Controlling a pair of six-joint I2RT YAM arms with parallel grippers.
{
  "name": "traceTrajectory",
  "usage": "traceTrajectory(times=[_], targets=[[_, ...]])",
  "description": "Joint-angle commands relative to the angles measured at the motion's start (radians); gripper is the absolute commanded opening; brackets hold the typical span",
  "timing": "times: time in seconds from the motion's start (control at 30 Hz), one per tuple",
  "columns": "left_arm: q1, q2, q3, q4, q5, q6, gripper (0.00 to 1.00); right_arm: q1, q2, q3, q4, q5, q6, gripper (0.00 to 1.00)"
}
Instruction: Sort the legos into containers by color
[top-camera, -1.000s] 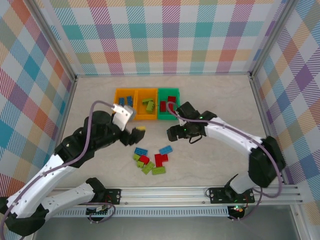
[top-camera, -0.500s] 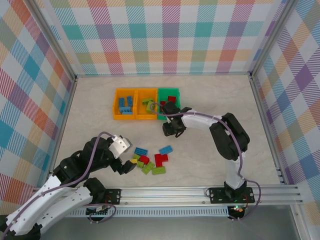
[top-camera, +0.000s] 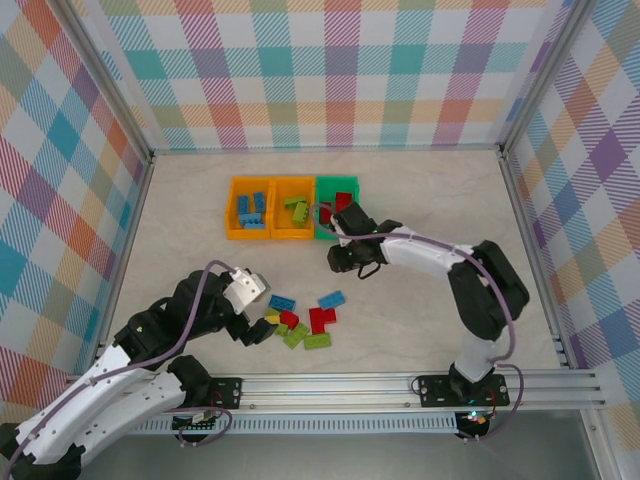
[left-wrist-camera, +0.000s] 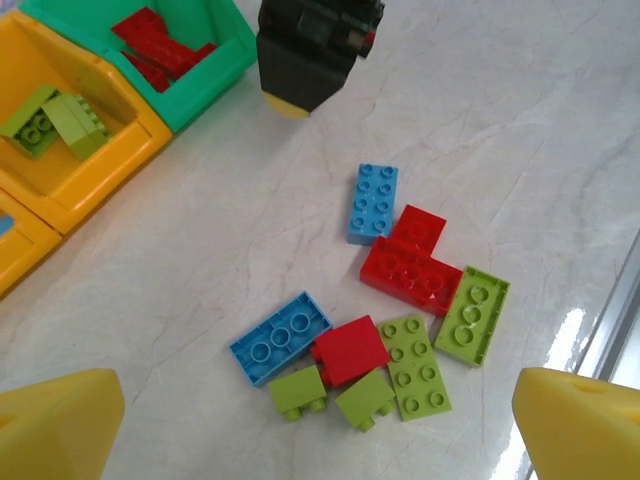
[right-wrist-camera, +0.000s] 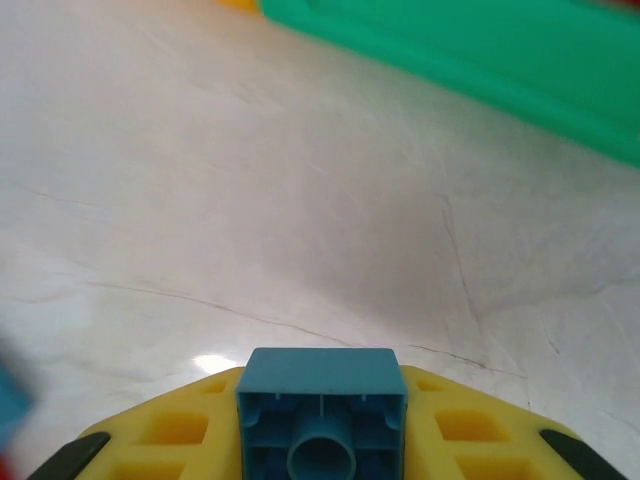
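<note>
Blue brick (right-wrist-camera: 322, 415) is gripped in the right claw (top-camera: 342, 262) just near the green bin (top-camera: 338, 180), presumably bound for the far-left orange bin (top-camera: 232, 208) holding blues, while the left claw (top-camera: 263, 328) is held spread wide above the loose legos (top-camera: 300, 322) on the tabletop (top-camera: 420, 200), likely for the next pick.

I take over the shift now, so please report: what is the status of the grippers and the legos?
Left gripper open above loose legos. Right gripper shut on blue lego, near green bin. Nothing in the way.
</note>
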Motion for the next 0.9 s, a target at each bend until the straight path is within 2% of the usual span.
traceTrajectory(times=[0.0,0.13,0.2,0.4,0.7,0.77,0.83,0.87], targets=[[0.012,-0.025,0.004,0.036,-0.126,-0.027,1.00,0.017,-0.059,0.029,0.107,-0.108,-0.020,0.24],[0.114,-0.005,0.052,0.002,-0.565,-0.198,1.00,0.039,0.067,0.218,0.127,-0.146,-0.004,0.24],[0.176,0.002,0.063,-0.025,-0.643,-0.234,1.00,0.042,0.160,0.341,0.120,-0.146,0.013,0.24],[0.262,-0.002,0.059,-0.027,-0.649,-0.246,1.00,0.042,0.435,0.690,0.073,-0.130,0.001,0.24],[0.277,0.001,0.053,-0.021,-0.607,-0.229,1.00,0.042,0.795,1.241,-0.176,-0.225,-0.046,0.30],[0.277,-0.002,0.050,-0.017,-0.600,-0.226,1.00,0.042,0.873,1.386,-0.268,-0.231,-0.055,0.34],[0.279,-0.004,0.050,-0.014,-0.600,-0.223,1.00,0.042,0.977,1.576,-0.393,-0.231,-0.062,0.49],[0.279,-0.005,0.048,-0.013,-0.600,-0.223,1.00,0.042,1.031,1.681,-0.458,-0.232,-0.066,0.50]])
